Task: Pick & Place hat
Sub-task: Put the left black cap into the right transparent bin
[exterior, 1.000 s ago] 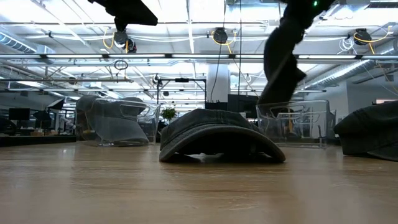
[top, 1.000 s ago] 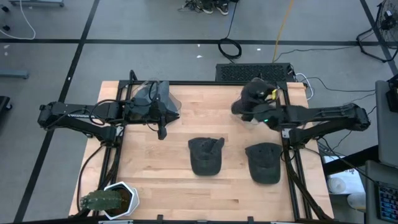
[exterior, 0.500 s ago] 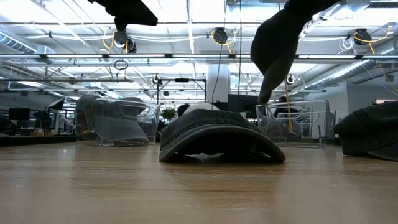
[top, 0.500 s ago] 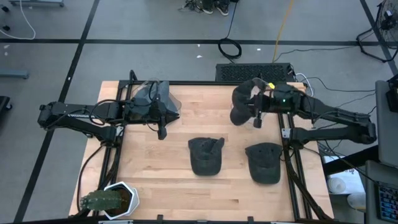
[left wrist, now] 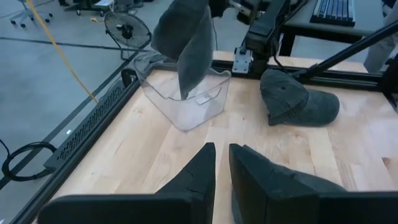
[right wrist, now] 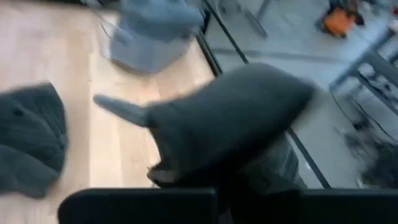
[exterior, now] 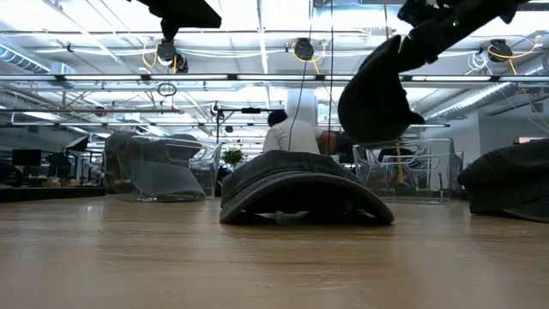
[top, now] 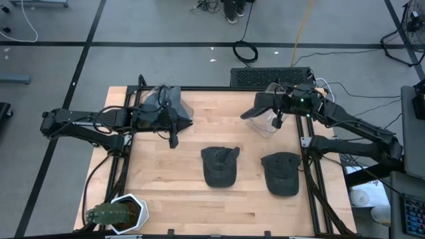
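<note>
Dark hat [top: 260, 105] clamped in right hand [top: 277, 106] above clear bin [top: 267, 123] at worktop's far-right corner: carry it away from the bin; left hand [top: 174, 131] idle, nearly together.

Two caps [top: 220, 166] [top: 281, 174] block my bench's [top: 159, 186] middle and right, about midway front to back; bins [top: 166, 105] [top: 265, 123] crowd both back corners; bare wood lies between.

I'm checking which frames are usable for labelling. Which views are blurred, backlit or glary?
Right wrist view: motion-blurred, the held hat smeared. Low view: backlit by ceiling lights, so the held hat and the hat on the table read as dark shapes. High view: even light, sharp. Left wrist view: sharp, clear bin readable.
</note>
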Robot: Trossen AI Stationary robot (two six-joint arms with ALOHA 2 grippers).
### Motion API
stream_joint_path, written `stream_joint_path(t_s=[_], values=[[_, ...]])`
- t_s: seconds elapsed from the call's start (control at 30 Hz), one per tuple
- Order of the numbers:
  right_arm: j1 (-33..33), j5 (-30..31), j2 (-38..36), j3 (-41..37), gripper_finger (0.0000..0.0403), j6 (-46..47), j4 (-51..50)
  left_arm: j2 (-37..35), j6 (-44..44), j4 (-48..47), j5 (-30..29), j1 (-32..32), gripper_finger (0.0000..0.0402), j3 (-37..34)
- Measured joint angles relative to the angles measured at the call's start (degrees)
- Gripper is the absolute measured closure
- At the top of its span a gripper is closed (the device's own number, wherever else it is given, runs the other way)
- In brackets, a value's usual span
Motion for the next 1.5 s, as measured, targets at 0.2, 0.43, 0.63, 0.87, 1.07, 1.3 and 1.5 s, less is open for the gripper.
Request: stream_joint_path(t_s=[0.2,0.43,0.63,0.87,1.07,1.3,1.5], values=[[-2.87,-19.14,-1.45,-1.03,0.0403,0.2,10.04,0.0,-0.35,-0.21,0.0,0.02,0.0344,0.0],[-4.64,-42.85,0.53,-1.03,0.0403,6.1,19.27,0.0,-3.34,-0.18,0.06,0.02,0.0344,0.0],[-6.34,-53.57,4.13,-1.03,0.0403,5.75,23.98,0.0,-6.2,4.41,-0.23,0.02,0.0344,0.0],[-9.6,-54.66,7.58,-1.07,0.0403,5.86,29.12,4.47,-9.14,10.94,1.19,-0.09,0.0344,0.08],[-9.6,-51.66,7.85,-1.07,0.0403,8.08,40.82,12.68,-13.97,18.85,1.77,0.56,0.034,0.0],[-5.28,-59.58,7.81,-1.07,0.0403,18.24,54.05,16.82,-29.2,24.42,12.57,7.72,0.0263,0.03],[1.29,-58.72,7.83,-1.07,0.0403,16.37,56.24,23.58,-34.67,40.88,29.69,9.12,0.0198,0.04]])
